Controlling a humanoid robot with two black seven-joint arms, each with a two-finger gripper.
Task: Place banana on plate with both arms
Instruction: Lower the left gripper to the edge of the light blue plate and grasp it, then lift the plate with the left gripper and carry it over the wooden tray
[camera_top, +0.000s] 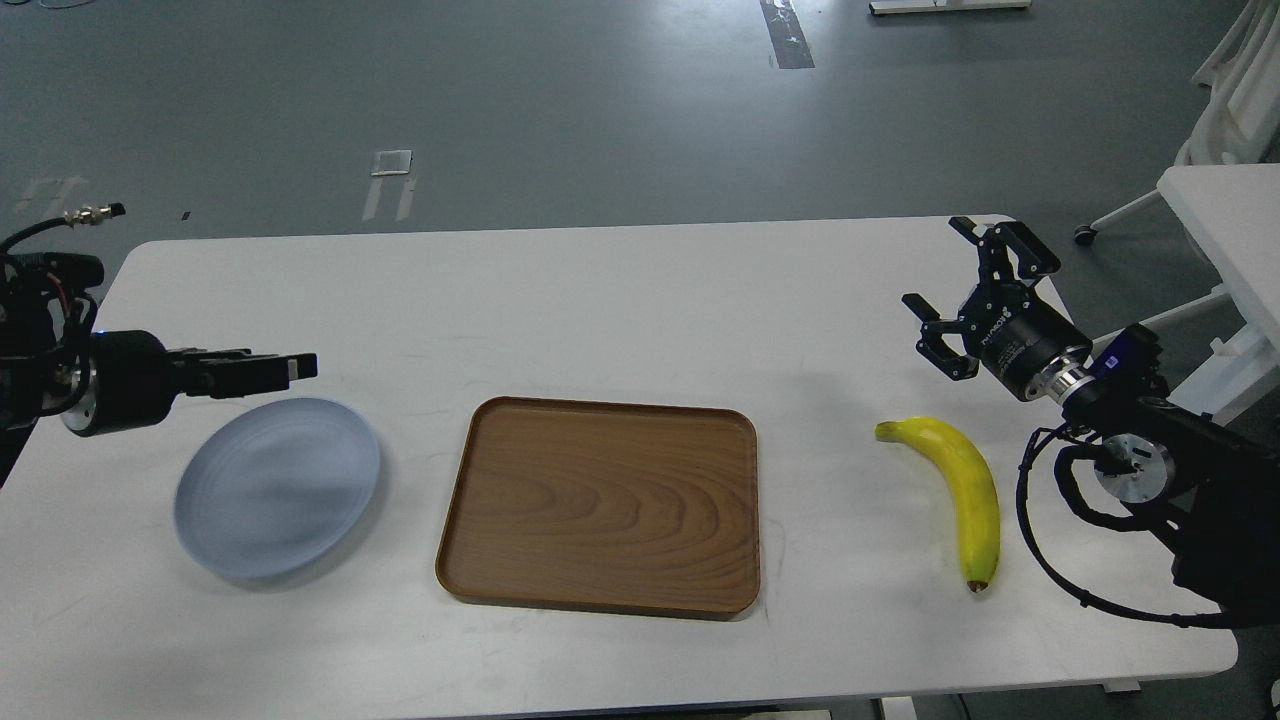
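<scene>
The banana (962, 487) lies on the white table (620, 300) at about 3 o'clock from the wooden tray (600, 505), stem tip pointing to 10 o'clock, brown end to 6 o'clock. The plate (277, 487) sits at 9 o'clock from the tray, well apart from the banana. Nothing is held.

The right hand (958, 296) hovers at 12 o'clock of the banana, fingers spread wide, not touching it. The left hand (262, 368) hangs over the plate's 12 o'clock rim; it is seen edge-on, so whether its fingers are apart or together cannot be told.

Probable faults from this position:
- The banana is curved and smooth. A grip near either end would likely let it pivot or slip.
- Fruit and plate lie on opposite sides, so a handover between arms is likely needed. A poorly timed release would drop the banana onto the tray.
- The left hand is close to the plate rim. A low approach could push the plate.
</scene>
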